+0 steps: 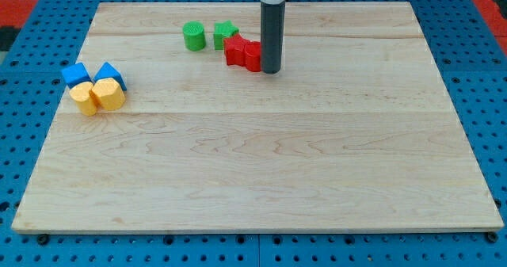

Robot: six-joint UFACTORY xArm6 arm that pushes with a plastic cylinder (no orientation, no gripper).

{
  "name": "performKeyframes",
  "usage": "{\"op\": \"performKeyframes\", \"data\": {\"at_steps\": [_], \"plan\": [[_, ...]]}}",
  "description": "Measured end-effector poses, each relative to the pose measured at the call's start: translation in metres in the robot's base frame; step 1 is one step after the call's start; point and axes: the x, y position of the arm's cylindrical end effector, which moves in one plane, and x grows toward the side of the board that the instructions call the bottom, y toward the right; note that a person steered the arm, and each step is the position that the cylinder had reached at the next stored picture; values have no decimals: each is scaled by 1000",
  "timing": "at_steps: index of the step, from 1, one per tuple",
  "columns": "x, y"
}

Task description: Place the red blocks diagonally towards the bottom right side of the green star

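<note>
The green star (pixel 225 33) sits near the view's top, left of centre. Two red blocks lie just below and right of it: one red block (pixel 235 50) touches the star's lower right, and a second red block (pixel 252 55) sits against the first, a little further right and lower. Their exact shapes are hard to make out. My tip (pixel 271 70) rests on the board right beside the second red block, on its right side, touching or nearly touching it.
A green cylinder (pixel 194 36) stands left of the star. At the view's left is a cluster of two blue blocks (pixel 77 74) (pixel 110 74) and two yellow blocks (pixel 83 97) (pixel 108 94). The wooden board (pixel 261 164) is bordered by blue pegboard.
</note>
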Motion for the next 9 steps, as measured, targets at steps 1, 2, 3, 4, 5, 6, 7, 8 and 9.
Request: {"op": "performKeyframes", "data": {"at_steps": [1,2,3,4,5,6,7,8,9], "plan": [[19,-1],[19,-43],[18,-81],[9,-118],[-17,-108],[-21,-87],[-21,-68],[-21,-61],[-4,-87]]}}
